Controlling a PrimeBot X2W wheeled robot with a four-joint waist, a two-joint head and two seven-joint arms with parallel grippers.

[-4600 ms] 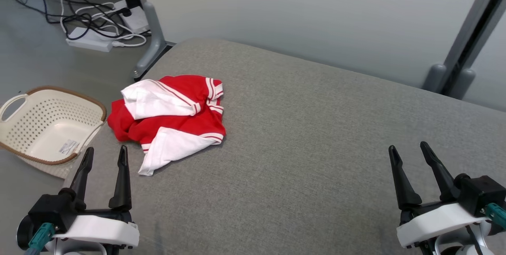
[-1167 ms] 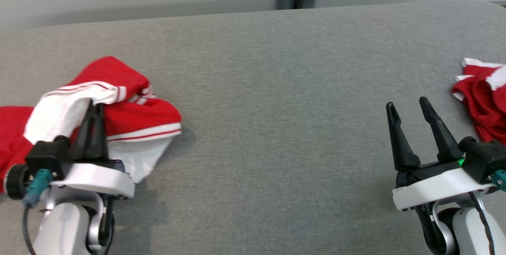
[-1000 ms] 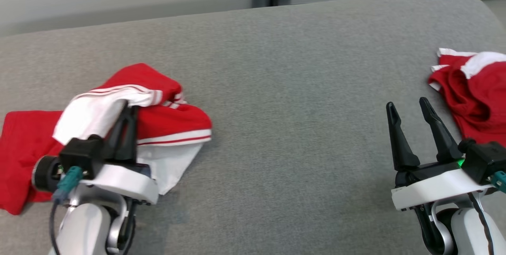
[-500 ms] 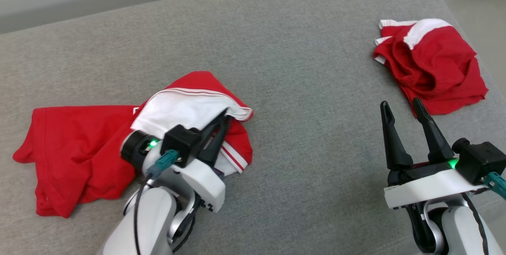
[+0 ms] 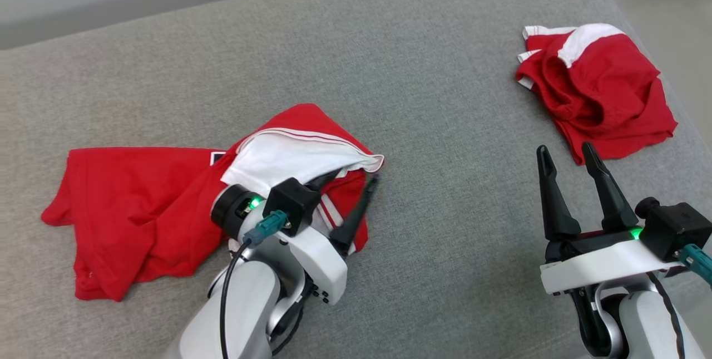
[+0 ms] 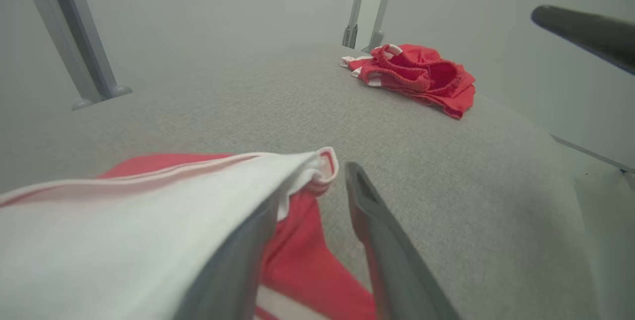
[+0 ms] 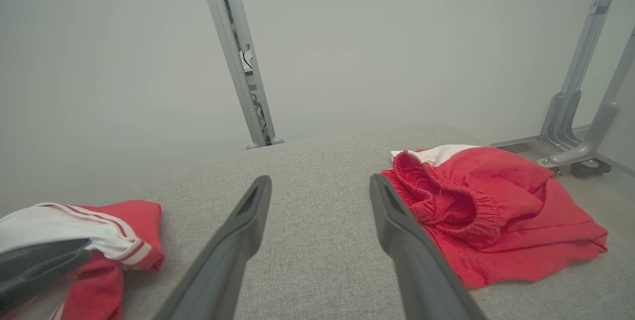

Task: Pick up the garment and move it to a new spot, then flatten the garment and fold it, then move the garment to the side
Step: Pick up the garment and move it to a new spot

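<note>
A: L gripper (image 5: 356, 177), fingers?

B: Apart, not clamped. A white fold of the shirt (image 5: 139, 197) lay draped over one finger. The other was bare, tip just off the hem, above the table (image 5: 445, 208).

A: Rest of the shirt?

B: Mid-table. Bunched at the fingers, then trailing off to the robot's left. Long axis ran approx. left-right across the head view.

A: R gripper (image 5: 565, 150)?

B: Fingers wide apart, nothing betw. them, well apart from the shirt. Red shorts (image 5: 606, 97) lay just beyond its tips, by the table's right edge. Prob. not the task item.

A: Which arm for flattening, then?

B: L was nearer, practically in the cloth. I'd guess it must slide clear of the fold first, or it drags it. R would have to cross the bare middle to reach the near end.
</note>
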